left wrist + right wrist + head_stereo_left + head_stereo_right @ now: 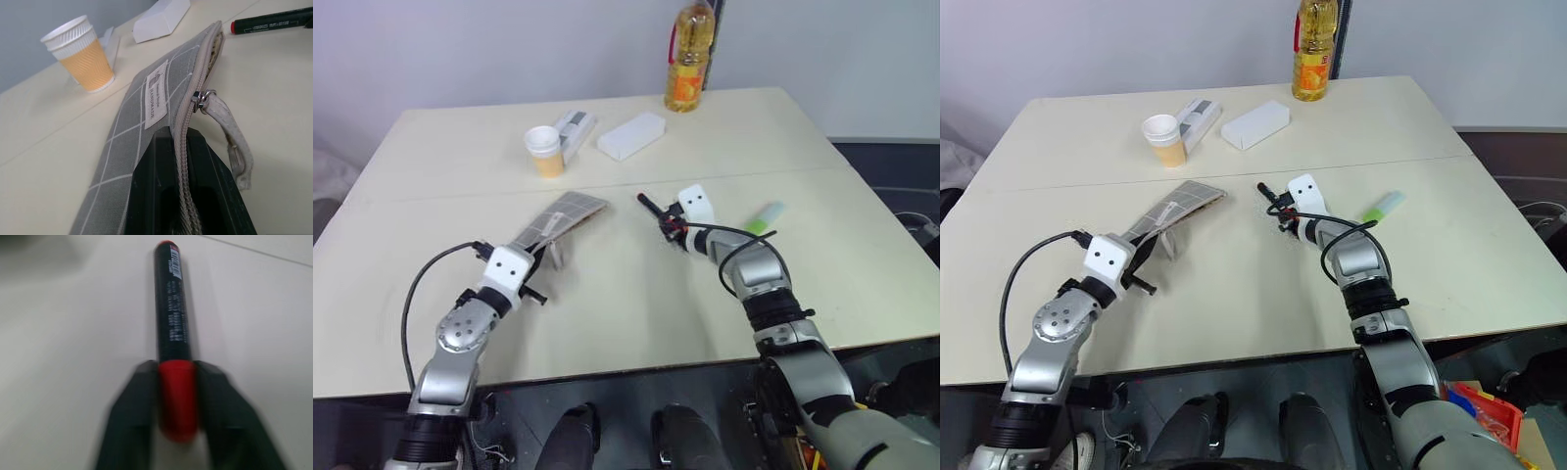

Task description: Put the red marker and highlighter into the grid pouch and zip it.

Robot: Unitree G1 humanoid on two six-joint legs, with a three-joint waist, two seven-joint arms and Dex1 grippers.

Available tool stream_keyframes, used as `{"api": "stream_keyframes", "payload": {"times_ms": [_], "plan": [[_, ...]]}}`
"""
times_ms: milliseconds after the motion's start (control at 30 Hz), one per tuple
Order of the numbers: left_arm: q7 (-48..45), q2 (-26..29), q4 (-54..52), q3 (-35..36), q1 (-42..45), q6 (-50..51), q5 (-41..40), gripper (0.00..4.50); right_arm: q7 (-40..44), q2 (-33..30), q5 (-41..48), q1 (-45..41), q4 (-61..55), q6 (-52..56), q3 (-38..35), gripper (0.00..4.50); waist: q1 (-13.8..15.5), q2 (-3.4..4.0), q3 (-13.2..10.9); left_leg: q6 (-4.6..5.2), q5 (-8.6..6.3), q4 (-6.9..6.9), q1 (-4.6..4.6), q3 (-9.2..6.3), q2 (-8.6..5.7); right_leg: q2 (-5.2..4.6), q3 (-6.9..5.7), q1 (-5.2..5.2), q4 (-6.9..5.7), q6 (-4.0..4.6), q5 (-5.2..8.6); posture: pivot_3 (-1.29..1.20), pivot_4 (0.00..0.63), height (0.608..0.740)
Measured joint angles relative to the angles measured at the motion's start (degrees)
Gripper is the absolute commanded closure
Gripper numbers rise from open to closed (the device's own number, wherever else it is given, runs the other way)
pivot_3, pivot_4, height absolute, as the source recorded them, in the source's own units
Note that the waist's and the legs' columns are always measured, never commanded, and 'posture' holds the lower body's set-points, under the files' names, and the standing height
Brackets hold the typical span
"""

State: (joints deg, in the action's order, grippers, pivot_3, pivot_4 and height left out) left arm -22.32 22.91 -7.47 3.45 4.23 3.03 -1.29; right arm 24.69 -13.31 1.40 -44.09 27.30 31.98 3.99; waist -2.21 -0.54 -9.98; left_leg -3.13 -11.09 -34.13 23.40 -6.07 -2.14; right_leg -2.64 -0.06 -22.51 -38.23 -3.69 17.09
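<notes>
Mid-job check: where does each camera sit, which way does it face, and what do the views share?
Left and right eye views: on the head, looking forward and down at the table; both arms show.
Left wrist view: along the left gripper, shut on the grid pouch.
Right wrist view: along the right gripper, closing on the red marker.
Shared: the marker and pouch appear in the eye views and the left wrist view.

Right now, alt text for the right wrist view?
The right gripper has its two black fingers closing around the red cap of the red marker, whose black barrel runs away from the camera across the pale table.
</notes>
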Motion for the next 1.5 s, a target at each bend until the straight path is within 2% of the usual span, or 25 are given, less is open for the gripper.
{"api": "stream_keyframes", "payload": {"times_ms": [100, 333, 567, 1333, 1500], "plan": [[-0.27, -0.48, 0.02, -0.01, 0.07, 0.03, -0.53, 4.50, 0.85, -1.42, -0.67, 1.57, -2.53, -1.56, 0.98, 4.15, 0.16, 0.01, 0.00, 0.00, 0.00, 0.00, 0.02, 0.00, 0.00, 0.00, 0.00, -0.01, 0.01, 0.00, 0.00, 0.00, 0.150, 0.740], [-3.46, -2.24, 0.61, 0.02, 3.36, 1.38, -5.72, 4.50, 9.02, -10.62, -2.34, 9.57, -21.65, -8.43, 4.76, 4.15, 0.99, 0.00, -0.01, 0.00, 0.00, -0.04, 0.03, 0.00, 0.00, 0.02, -0.03, 0.01, 0.03, -0.02, 0.01, 0.00, 0.150, 0.740], [-6.07, -2.42, 3.00, -0.56, 5.93, 2.78, -8.03, 4.50, 18.35, -15.99, 2.47, 15.91, -36.90, -6.15, 4.78, 4.15, 1.20, -0.01, -0.03, 0.00, 0.00, -0.05, -0.01, -0.02, 0.01, 0.02, -0.03, 0.06, 0.05, -0.02, 0.01, 0.00, 0.150, 0.740], [-7.87, -2.61, 0.49, -2.51, 4.87, 2.86, -8.14, 4.50, 18.38, -17.22, -1.45, 15.32, -35.50, -6.02, 8.59, 4.15, 1.47, -0.03, -0.03, 0.00, 0.00, -0.07, 0.00, -0.04, 0.00, 0.00, -0.03, 0.07, 0.08, -0.02, 0.01, 0.00, 0.150, 0.740], [-10.66, -0.34, -0.34, -3.66, 4.18, 2.45, -8.02, 4.50, 20.38, -21.20, -5.24, 13.60, -35.48, -9.63, 11.55, 4.15, 1.47, -0.02, -0.04, 0.00, 0.00, -0.06, 0.01, -0.03, 0.00, 0.00, -0.03, 0.08, 0.10, -0.02, 0.01, 0.00, 0.150, 0.740]]}}
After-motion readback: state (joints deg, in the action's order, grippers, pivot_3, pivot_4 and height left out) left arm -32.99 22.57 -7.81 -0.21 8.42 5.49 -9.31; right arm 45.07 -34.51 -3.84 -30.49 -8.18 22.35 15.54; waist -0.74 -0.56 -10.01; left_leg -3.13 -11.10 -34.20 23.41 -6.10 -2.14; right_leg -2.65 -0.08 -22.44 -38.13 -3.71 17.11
